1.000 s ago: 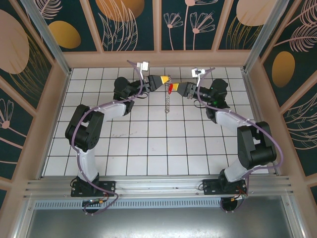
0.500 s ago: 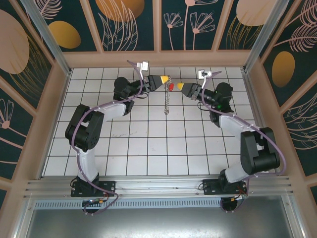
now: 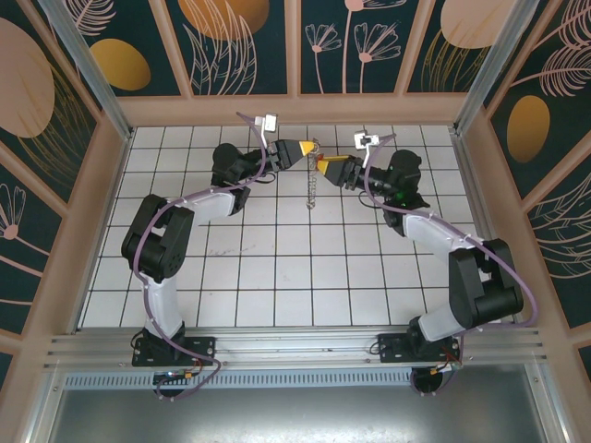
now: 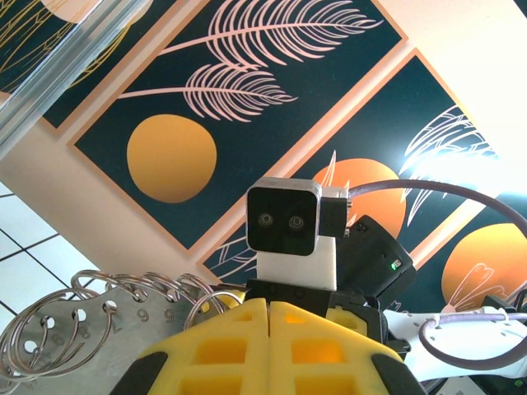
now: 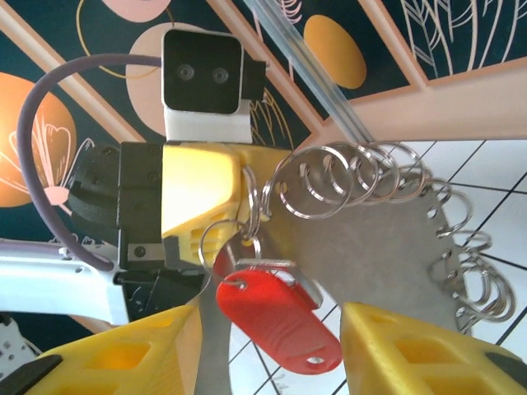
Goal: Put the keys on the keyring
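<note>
The keyring (image 5: pixel 370 255) is a grey metal plate fringed with wire rings (image 5: pixel 350 177); it hangs in the air over the far middle of the table. My left gripper (image 3: pixel 306 148) is shut on its edge, fingers (image 4: pixel 268 329) pressed together with the rings (image 4: pixel 74 317) to their left. The red-headed key (image 5: pixel 280 321) hangs from a small ring at the plate's rim, beside the left fingertip (image 5: pixel 202 193). My right gripper (image 5: pixel 272 350) is open, its fingers either side of the key without touching it. From above the key (image 3: pixel 319 159) sits between both grippers.
A white tiled table (image 3: pixel 277 268) lies below, enclosed by patterned walls (image 3: pixel 249 46) and aluminium posts (image 3: pixel 88 69). The two arms meet tip to tip at the far middle. The right arm's wrist camera (image 4: pixel 284 218) faces the left wrist view at close range.
The right gripper let go of the red key, drew back to the right, then returned close with wider jaws. The key now hangs from the keyring. The left arm held still.
</note>
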`<state>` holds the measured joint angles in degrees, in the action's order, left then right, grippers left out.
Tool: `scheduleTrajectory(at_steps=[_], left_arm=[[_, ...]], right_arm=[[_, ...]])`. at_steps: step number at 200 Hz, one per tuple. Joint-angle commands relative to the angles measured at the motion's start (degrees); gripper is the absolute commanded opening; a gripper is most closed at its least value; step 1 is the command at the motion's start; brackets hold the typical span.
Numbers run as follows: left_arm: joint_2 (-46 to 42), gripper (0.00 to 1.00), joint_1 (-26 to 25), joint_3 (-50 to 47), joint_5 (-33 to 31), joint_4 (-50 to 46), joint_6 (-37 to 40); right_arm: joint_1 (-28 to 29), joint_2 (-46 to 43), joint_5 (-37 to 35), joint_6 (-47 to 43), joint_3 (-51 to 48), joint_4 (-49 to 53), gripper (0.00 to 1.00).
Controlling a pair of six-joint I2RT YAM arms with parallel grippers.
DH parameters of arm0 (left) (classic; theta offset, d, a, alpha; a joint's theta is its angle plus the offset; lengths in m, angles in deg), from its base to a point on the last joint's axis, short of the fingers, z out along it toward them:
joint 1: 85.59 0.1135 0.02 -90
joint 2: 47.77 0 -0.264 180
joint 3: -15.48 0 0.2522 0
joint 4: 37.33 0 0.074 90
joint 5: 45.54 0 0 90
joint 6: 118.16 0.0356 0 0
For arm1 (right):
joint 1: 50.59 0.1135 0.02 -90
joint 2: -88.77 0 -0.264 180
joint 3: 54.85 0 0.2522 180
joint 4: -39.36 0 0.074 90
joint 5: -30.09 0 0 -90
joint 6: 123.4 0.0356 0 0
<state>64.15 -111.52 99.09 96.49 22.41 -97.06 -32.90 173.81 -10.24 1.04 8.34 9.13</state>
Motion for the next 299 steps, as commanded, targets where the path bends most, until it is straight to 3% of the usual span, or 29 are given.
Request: scheduleTrajectory(at_steps=[1, 72, 137, 299], left_arm=[[-1.35, 0.0, -0.31, -0.06, -0.38, 3.06, -0.44], [-1.22, 0.0, -0.35, 0.07, -0.5, 3.16, -0.43], [-1.22, 0.0, -0.41, 0.07, -1.14, 2.95, -0.36], [-1.7, 0.0, -0.52, -0.59, -2.46, 3.06, -0.09]], right_arm=[[0.08, 0.37, -0.75, -3.21, 2.47, 1.13, 0.49], [0.93, 3.58, 1.3, -3.1, 5.38, 0.48, 0.46], [1.39, 2.06, 2.27, -3.85, 3.41, 1.53, 0.08], [6.25, 4.31, 2.1, -4.08, 5.93, 2.32, 0.0]])
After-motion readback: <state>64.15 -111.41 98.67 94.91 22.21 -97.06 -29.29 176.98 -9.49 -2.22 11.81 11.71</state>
